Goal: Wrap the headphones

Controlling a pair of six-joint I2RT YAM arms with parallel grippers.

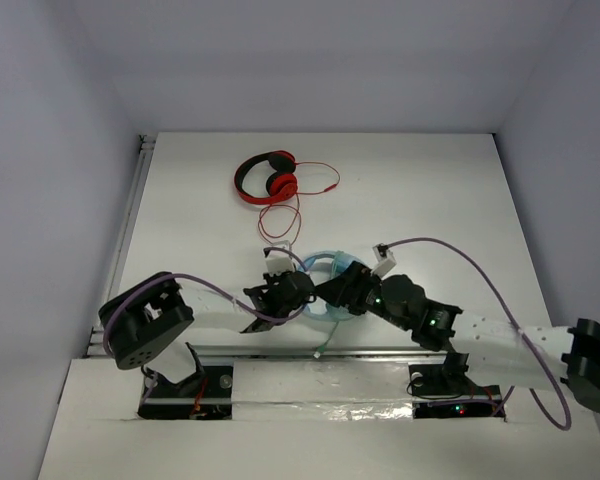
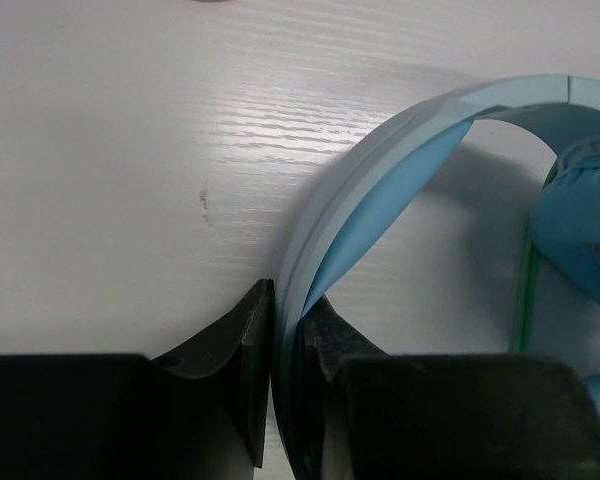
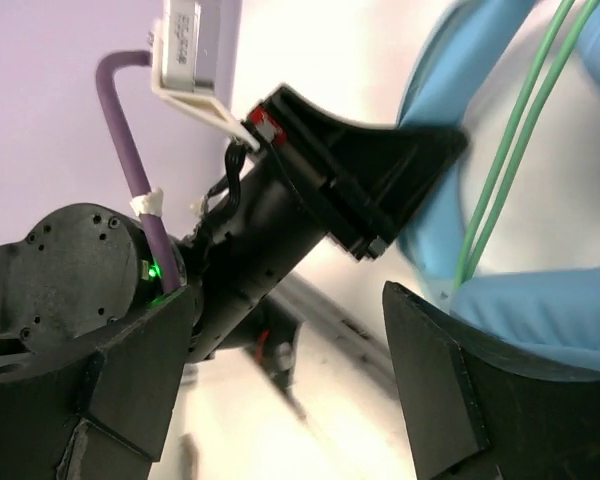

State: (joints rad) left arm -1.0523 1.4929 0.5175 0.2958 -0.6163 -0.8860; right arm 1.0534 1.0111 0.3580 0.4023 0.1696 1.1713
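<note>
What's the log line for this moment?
task: wrap headphones | left tool: shut on headband | right tool: open, beside ear cup | green cable: two strands by cup

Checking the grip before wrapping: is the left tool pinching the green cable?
No, the left tool pinches the headphones by the band; the green cable lies apart.

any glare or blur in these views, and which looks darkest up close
Left wrist view: a glare streak on the table, a soft shadow beside the band of the headphones, and the left pincer near black. Right wrist view: the background low in frame is blurred, the green cable fairly crisp. Top external view: even light, a violet tint on the walls.
</note>
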